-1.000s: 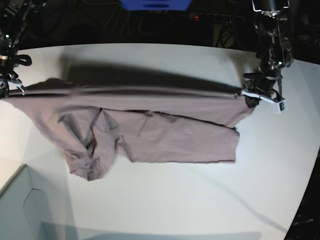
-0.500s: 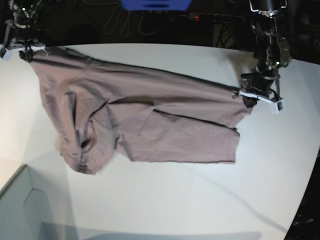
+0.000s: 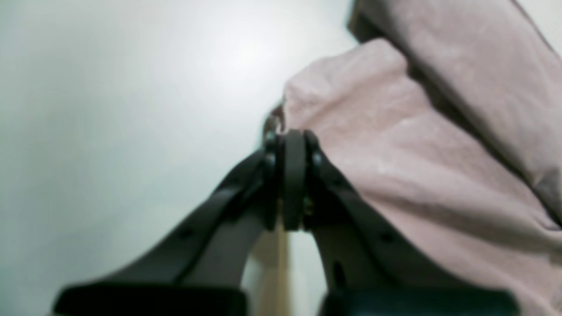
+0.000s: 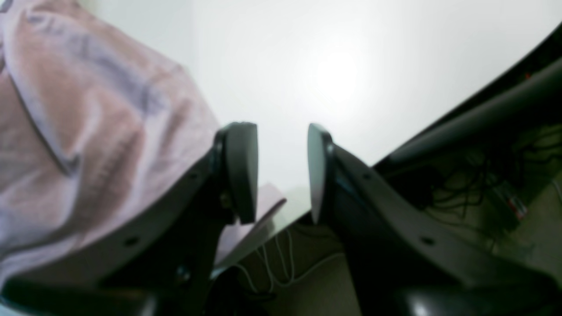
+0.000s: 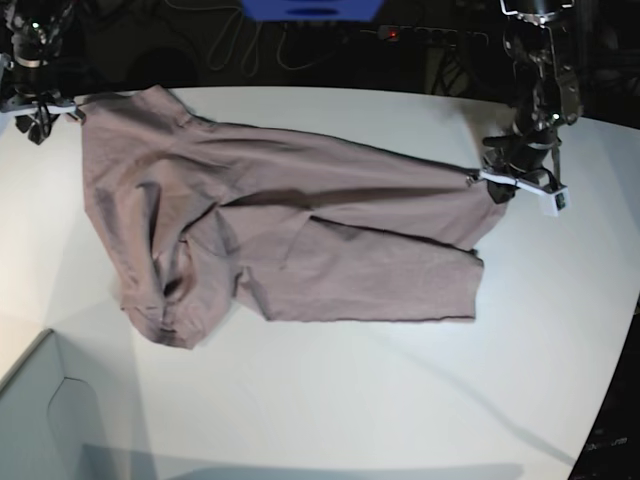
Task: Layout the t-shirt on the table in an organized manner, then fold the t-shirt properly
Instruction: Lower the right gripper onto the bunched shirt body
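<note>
The dusty pink t-shirt [image 5: 290, 240] lies crumpled across the white table [image 5: 350, 400], bunched at its lower left. At the shirt's right edge my left gripper [image 5: 497, 190] is shut on a small pinch of the fabric; in the left wrist view the gripper [image 3: 293, 145] has its jaws pressed together, with the t-shirt [image 3: 417, 145] spreading to the right. My right gripper [image 5: 40, 108] stands open at the far left table corner, just off the shirt's upper left corner. The right wrist view shows that gripper [image 4: 282, 171] with nothing between its pads and the t-shirt [image 4: 88, 131] to the left.
A pale grey box corner [image 5: 50, 420] juts in at the bottom left. Beyond the table's curved far edge are a blue object [image 5: 310, 10], cables and dark floor. In the right wrist view, the table edge [image 4: 439, 127] runs close to the right gripper.
My right gripper carried the shirt's left corner up to the far left of the table, then opened and let it go. The cloth has dropped flat. My left gripper kept its hold.
</note>
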You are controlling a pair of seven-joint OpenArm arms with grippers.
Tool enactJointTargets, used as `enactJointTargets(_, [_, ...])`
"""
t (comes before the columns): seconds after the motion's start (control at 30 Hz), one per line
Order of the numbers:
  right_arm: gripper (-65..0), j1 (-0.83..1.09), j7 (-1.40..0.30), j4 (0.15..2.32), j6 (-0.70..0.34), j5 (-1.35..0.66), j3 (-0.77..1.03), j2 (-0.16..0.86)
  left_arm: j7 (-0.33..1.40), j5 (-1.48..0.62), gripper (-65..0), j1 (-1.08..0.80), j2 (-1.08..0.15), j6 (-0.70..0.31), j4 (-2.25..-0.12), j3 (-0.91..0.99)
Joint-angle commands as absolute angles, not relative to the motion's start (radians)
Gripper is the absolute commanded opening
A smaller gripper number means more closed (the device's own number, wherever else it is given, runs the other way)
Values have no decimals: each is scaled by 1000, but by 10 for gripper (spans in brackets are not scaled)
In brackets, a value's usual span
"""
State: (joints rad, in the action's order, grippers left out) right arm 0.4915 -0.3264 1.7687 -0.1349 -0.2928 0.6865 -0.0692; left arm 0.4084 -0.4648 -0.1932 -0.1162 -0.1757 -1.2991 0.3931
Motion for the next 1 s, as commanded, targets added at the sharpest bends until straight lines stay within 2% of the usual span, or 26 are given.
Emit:
enactJointTargets(0.0, [-450,492,-298,1802,-143,-298,688,-62,389,-470,-646,-185,-127,-176,-1334,398])
enactJointTargets(0.13, [-449,469,-302,1854,-145,-298,585,-53,389,-470,-645,-206,-127,-176,-1362,398])
enactJointTargets(0.3, [-449,426,-306,1876,-143,-297,305,54,389,-470,-645,-205,-127,-176,-1362,398])
enactJointTargets(0.53, [-449,249,-320,1698,-137,-297,-28,189,389,-470,-645,-208,-127,-176,-1363,398])
enactJointTargets(0.73, [-449,94,-515,1563,-137,-297,-151,205,389,-470,-647,-209,-122,-176,-1363,398])
enactJointTargets(0.97, [-449,22,-533,1461,-137,-295,-163,203,389,-470,-648,-205,-122,-176,-1360,398])
